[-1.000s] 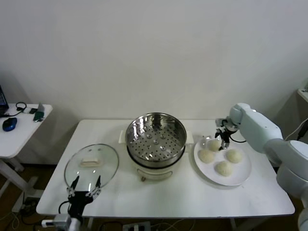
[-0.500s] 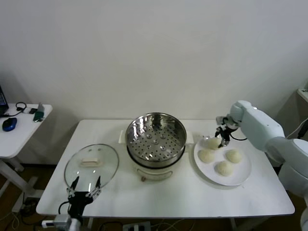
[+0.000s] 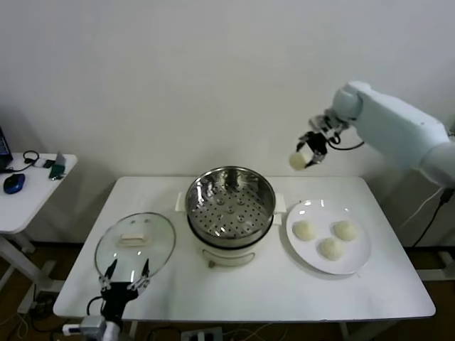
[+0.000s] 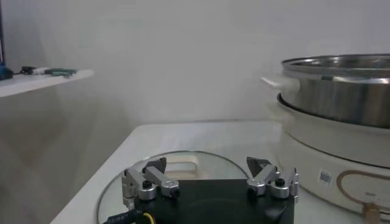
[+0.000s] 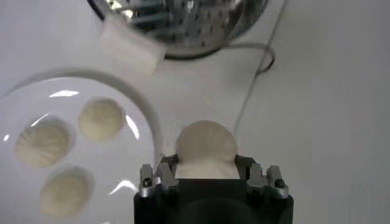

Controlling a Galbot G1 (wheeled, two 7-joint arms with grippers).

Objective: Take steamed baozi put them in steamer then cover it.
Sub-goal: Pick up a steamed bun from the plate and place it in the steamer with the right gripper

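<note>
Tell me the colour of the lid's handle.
Cream-white: the rectangular handle sits on the clear glass lid, seen best in the head view.

Even, bright indoor light — shadows under the steamer stay soft and faint. Glare streaks its steel rim, the glass cover and the white plate. The right wrist view is soft — near parts blur.

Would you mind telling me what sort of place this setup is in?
Probably a lab or office room staged as a kitchen: a white folding table against a bare wall, holding a steamer and plate of baozi, and a side desk with a mouse.
</note>
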